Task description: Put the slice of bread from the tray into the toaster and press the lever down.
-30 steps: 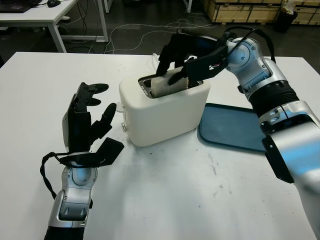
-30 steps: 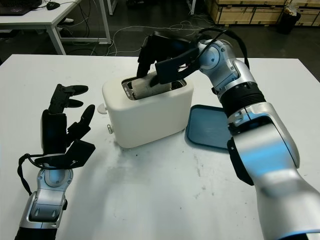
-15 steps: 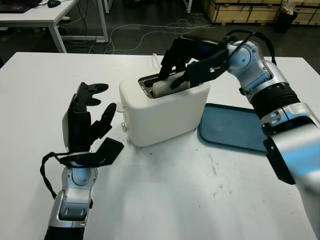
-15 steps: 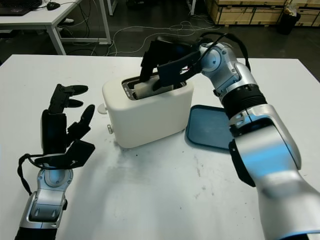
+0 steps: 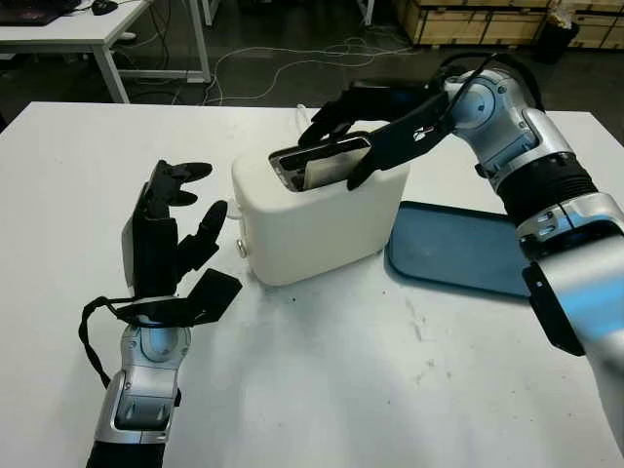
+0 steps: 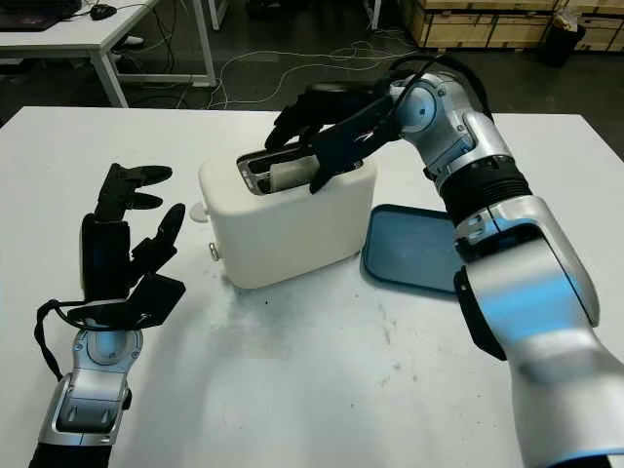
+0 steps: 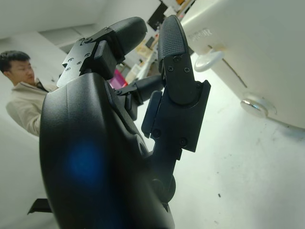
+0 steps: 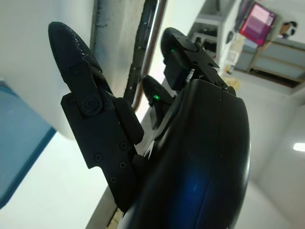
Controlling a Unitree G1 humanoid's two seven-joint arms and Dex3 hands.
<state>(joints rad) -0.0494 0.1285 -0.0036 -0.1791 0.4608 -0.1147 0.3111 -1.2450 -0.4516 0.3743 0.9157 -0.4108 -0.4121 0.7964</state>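
The left hand is held upright above the white desk left of the toaster, holding nothing. The white toaster carries the pale bread slice seated in its top slot, upper edge still visible. The right hand hovers over the slot, fingers released from the slice; the dark blue tray lies just right of the toaster.

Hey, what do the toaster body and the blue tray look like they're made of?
Toaster: probably plastic, matte off-white, with soft rounded corners and no glare; the slot rim looks like shiny metal. Tray: likely hard plastic, dark blue, smooth with a faint sheen and a raised rolled rim. Neither can be confirmed by look alone.
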